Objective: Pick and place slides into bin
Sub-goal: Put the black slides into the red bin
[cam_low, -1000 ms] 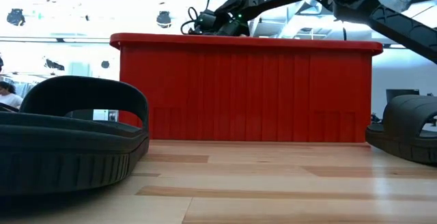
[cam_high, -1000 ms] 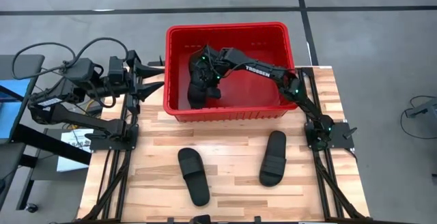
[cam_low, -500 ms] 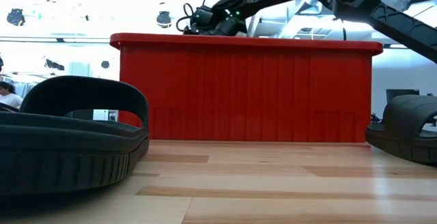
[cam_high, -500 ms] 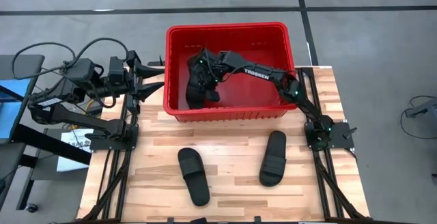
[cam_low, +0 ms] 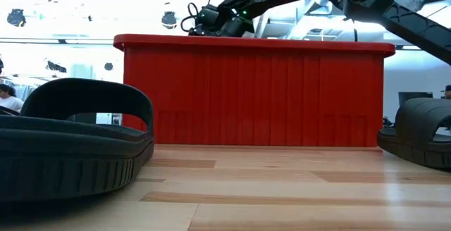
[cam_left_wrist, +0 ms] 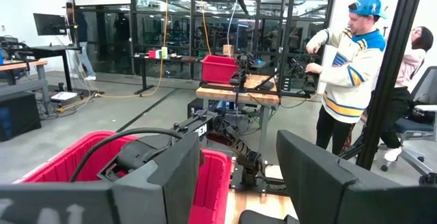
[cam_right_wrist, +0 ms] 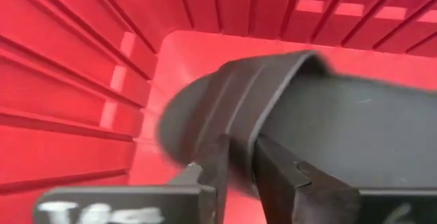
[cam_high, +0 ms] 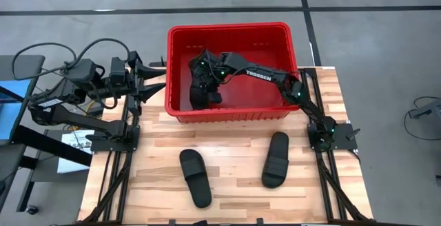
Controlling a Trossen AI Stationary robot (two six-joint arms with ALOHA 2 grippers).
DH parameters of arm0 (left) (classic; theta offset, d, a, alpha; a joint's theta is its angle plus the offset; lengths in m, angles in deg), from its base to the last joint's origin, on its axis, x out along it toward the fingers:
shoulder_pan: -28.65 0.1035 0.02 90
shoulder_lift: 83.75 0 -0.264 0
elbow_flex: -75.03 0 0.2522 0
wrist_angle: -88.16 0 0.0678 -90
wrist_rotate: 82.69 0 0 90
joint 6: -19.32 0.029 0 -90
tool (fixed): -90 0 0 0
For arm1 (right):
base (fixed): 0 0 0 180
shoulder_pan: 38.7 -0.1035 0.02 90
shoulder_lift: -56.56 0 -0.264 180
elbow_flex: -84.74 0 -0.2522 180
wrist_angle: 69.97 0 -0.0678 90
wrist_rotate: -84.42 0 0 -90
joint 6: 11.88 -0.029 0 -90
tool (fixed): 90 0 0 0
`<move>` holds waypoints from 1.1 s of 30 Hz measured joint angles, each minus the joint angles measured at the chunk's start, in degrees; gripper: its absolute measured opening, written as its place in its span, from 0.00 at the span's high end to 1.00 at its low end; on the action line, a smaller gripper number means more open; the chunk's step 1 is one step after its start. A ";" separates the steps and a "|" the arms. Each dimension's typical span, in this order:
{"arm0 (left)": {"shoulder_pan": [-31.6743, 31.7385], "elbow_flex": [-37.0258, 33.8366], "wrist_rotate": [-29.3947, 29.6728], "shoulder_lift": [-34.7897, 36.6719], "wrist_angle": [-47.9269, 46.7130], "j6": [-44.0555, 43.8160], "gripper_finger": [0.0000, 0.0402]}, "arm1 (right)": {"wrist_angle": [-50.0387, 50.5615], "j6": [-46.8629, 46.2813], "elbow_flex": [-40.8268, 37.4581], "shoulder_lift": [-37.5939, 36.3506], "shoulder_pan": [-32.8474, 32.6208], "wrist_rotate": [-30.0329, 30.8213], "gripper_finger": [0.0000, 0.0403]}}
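Two slides on the desk: one [cam_high: 195, 178] lies left of centre and one [cam_high: 276, 159] right of centre, both well apart from the bin [cam_high: 231, 30] and untouched.
Slides in the bin: a dark heap [cam_high: 204, 88] sits in the bin's left half; I judge it to be the other pair, though the pieces cannot be told apart from above.
Right tool: the right tool [cam_high: 209, 73] is inside the bin, its fingers pinched on the strap of a slide [cam_right_wrist: 287, 121] just above the red floor.
Left tool: the left tool [cam_high: 153, 76] waits off the desk's left edge, beside the bin; its fingers stand apart with nothing between them.
Risk, snag: the strap could catch on a finger at release and come back up with the arm.
Risk, rim: a low exit could knock the bin's wall.
Risk, crowding: a heap on one side may leave the last pair propped against it.
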 joint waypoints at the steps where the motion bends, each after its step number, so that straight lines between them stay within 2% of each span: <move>1: 0.02 0.00 0.00 -0.02 0.00 0.00 0.53 | 0.03 0.55 0.00 0.01 -0.21 0.93 0.84; 11: 0.02 0.00 0.00 -0.02 0.06 0.02 0.53 | -0.68 4.52 0.02 -0.05 -1.99 8.81 0.80; 20: 0.01 0.00 0.00 -0.01 0.02 0.04 0.53 | -1.63 4.50 0.02 -0.05 -2.07 10.86 0.79; 33: 0.02 0.02 0.00 -0.02 -0.90 0.07 0.53 | -0.41 4.78 0.32 -1.33 -2.41 13.31 0.58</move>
